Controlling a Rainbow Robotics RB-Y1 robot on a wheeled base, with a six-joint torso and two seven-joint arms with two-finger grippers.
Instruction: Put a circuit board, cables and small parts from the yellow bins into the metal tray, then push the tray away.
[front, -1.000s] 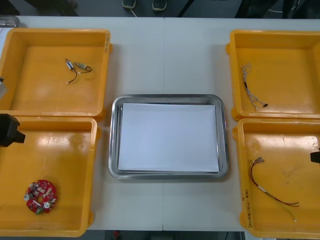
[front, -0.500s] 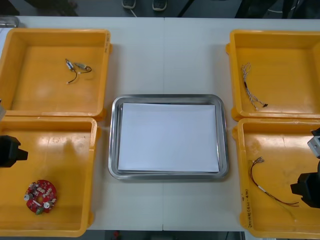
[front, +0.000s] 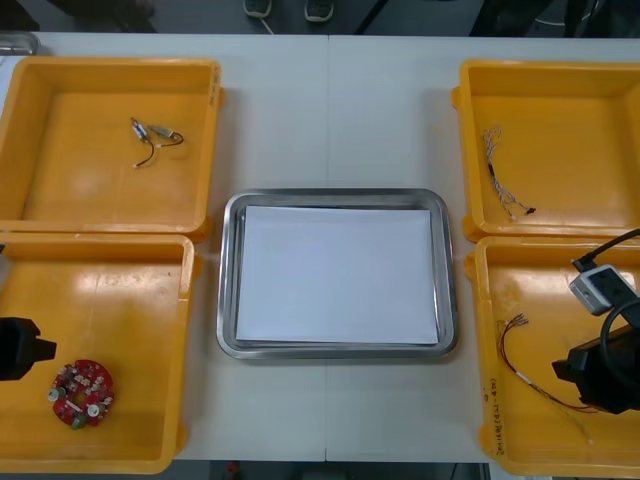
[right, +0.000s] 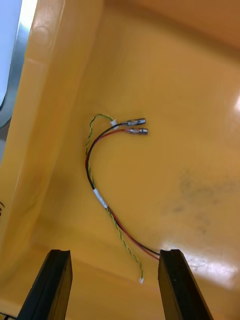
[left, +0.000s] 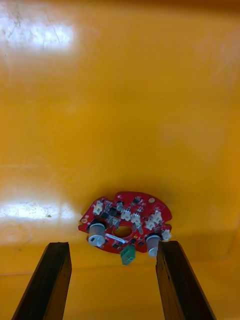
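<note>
We count four yellow bins, two a side, and one metal tray (front: 228, 285) with a white inside.

The far left bin (front: 60, 200) holds two small metal parts (front: 152, 132) on dark leads. In the near left bin (front: 140, 310) lies one red circuit board (front: 82, 392), close to the near wall, with bare floor to its right. Our left gripper (left: 112, 245) hovers over it, fingers wide and holding nothing.

The tray touches no bin, with bare table on each side and beyond it.

The far right bin (front: 570, 110) holds one blue and white cable (front: 500, 178), and the near right bin (front: 570, 290) one red and yellow cable (right: 100, 195). Our right gripper (right: 114, 252) hangs spread and empty above its end.
</note>
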